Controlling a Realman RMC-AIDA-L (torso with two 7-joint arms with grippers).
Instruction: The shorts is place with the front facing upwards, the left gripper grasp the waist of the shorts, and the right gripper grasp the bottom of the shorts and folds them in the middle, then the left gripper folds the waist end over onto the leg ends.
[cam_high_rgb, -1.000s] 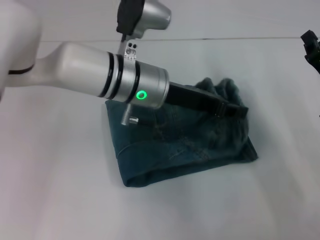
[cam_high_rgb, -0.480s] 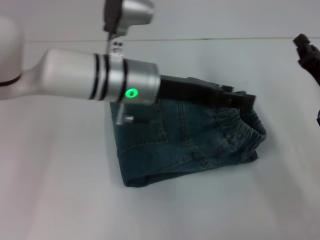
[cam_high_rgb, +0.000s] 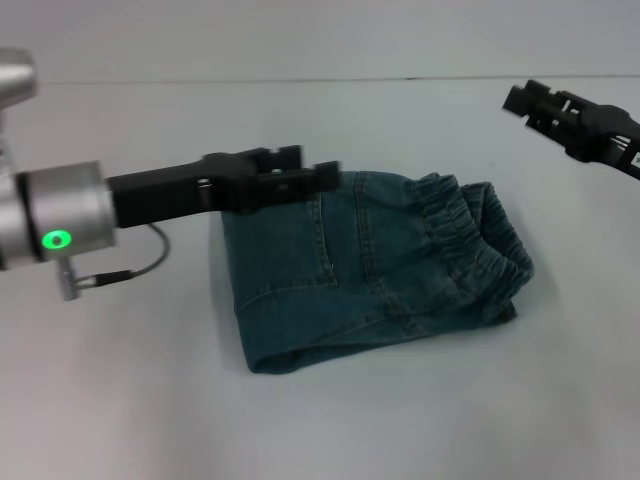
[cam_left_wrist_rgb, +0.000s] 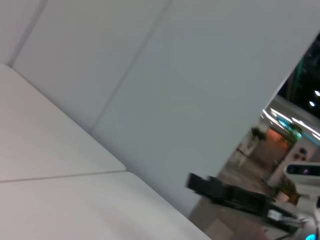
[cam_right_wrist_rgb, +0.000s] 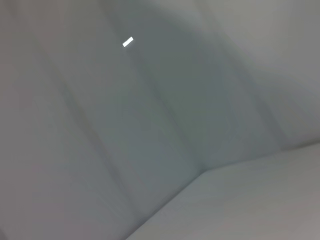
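Shorts (cam_high_rgb: 370, 270), folded denim, elastic waistband at the right.

head: high, fwd-down, table (cam_high_rgb: 120, 400) | wrists: aimed up at walls, share little

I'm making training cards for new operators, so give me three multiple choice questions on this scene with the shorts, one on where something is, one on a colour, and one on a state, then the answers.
1. Where does the elastic waist of the shorts lie?
A. On the side toward the right gripper
B. Under the left gripper
C. Hanging off the table

2. What colour are the shorts?
A. Red
B. Blue denim
C. White

3. What state are the shorts in?
A. Spread flat, unfolded
B. Held in the air
C. Folded, lying on the table

Answers:
1. A: the gathered waistband sits on the end nearer the right gripper.
2. B: faded blue denim with stitched seams.
3. C: layers are stacked on the table, and the left gripper holds nothing.
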